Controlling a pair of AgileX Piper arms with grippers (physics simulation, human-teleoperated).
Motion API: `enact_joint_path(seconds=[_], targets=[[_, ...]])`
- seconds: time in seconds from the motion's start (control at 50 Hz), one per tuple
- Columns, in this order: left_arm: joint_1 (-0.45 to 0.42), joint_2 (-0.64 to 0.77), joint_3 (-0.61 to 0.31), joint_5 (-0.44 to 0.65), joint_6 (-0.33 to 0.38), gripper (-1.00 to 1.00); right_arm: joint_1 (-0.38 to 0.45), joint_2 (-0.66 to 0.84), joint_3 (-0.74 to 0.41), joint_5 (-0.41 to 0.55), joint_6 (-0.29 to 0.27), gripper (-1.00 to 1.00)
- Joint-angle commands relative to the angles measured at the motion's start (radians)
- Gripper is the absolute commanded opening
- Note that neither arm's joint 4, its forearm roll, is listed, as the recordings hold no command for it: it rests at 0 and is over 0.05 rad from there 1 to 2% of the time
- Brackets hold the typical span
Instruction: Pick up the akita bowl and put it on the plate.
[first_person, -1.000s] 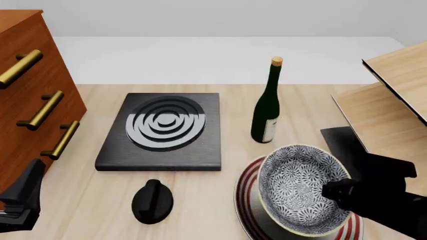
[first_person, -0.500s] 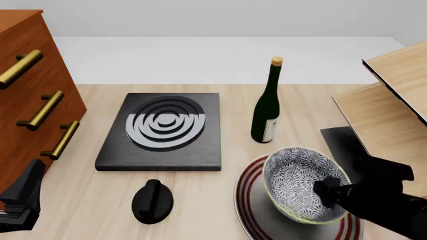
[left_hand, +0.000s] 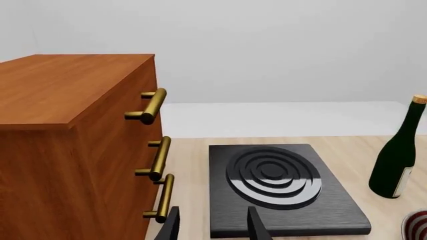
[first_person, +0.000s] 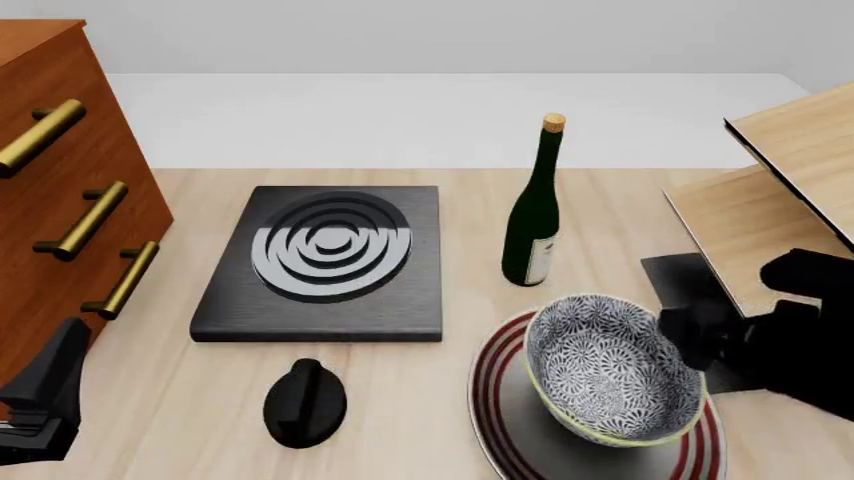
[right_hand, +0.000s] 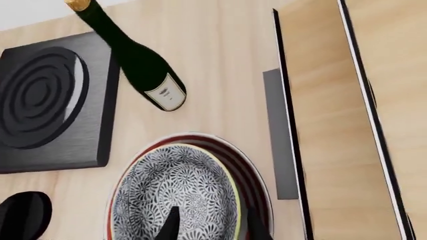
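At the worktop's left edge, the left tool (first_person: 40, 405) hangs beside the wooden drawer chest (first_person: 60, 190), its two fingertips spread with nothing between them. Right of the black stove slab (first_person: 324, 262) and wine bottle (first_person: 534, 215), the akita bowl (first_person: 607, 370), dense blue-and-white florals under a cream rim, sits on the red-ringed plate (first_person: 501, 400). The right tool (right_hand: 210, 225) appears parted above the bowl, seemingly clear of it.

black stove slab with grey rings (first_person: 323, 262): table centre-left | green wine bottle (first_person: 534, 218): upright, right of slab | black knob (first_person: 306, 402): near side | wooden drawer cabinet, brass handles (first_person: 54, 190): far left | wooden shelf unit (first_person: 787, 190): right
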Motion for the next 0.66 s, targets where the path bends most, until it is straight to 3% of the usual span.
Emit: enact_joint_path(seconds=[0.02, 0.2, 0.24, 0.5, 0.54, 0.58, 0.66], targets=[[0.000, 0.000, 0.000, 0.000, 0.000, 1.00, -0.016, -0.133, -0.102, 0.158, -0.044, 1.00], [0.000, 0.000, 0.000, 0.000, 0.000, 1.00, -0.057, -0.224, -0.141, 0.209, -0.094, 1.00], [0.000, 0.000, 0.000, 0.000, 0.000, 1.00, -0.101, -0.243, -0.144, 0.209, -0.145, 1.00], [0.004, -0.001, 0.000, -0.001, 0.002, 1.00, -0.042, -0.543, -0.157, 0.362, -0.130, 1.00], [0.004, -0.002, 0.000, -0.002, 0.003, 1.00, -0.066, -0.596, -0.145, 0.368, -0.162, 1.00], [0.004, -0.002, 0.001, -0.003, 0.003, 1.00, -0.029, -0.664, -0.119, 0.381, -0.125, 1.00], [0.003, -0.003, 0.000, -0.012, 0.010, 1.00, -0.012, -0.782, -0.062, 0.387, -0.115, 1.00]])
